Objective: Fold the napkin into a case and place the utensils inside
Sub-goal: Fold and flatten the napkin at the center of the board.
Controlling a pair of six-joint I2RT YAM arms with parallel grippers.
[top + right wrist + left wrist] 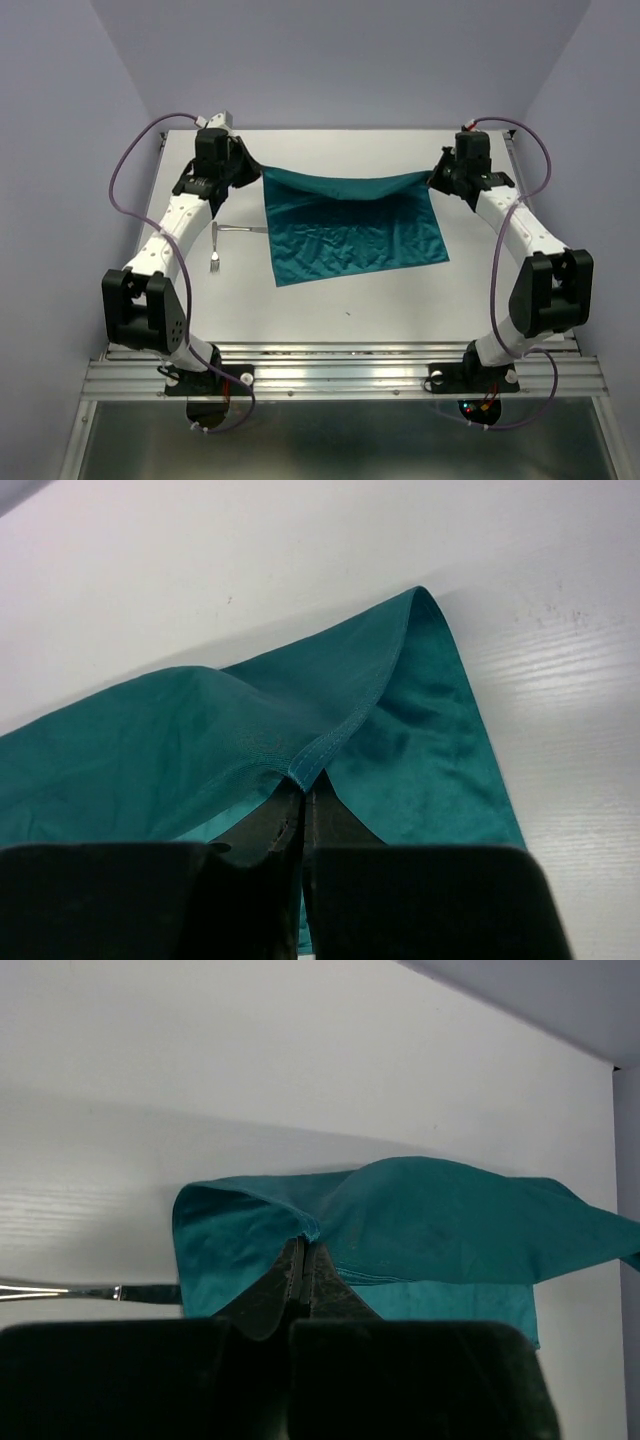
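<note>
The teal napkin lies on the white table with its far edge lifted and sagging between the two arms. My left gripper is shut on the napkin's far left corner. My right gripper is shut on the far right corner. Both pairs of jaws are pressed together on the cloth's hem. The near half of the napkin rests flat and wrinkled. Two silver utensils lie left of the cloth, one crosswise, one pointing toward me. A utensil handle shows in the left wrist view.
The left arm's white link runs beside the utensils. The right arm's link stands right of the napkin. The table's far edge meets the lilac wall. A metal rail borders the near edge.
</note>
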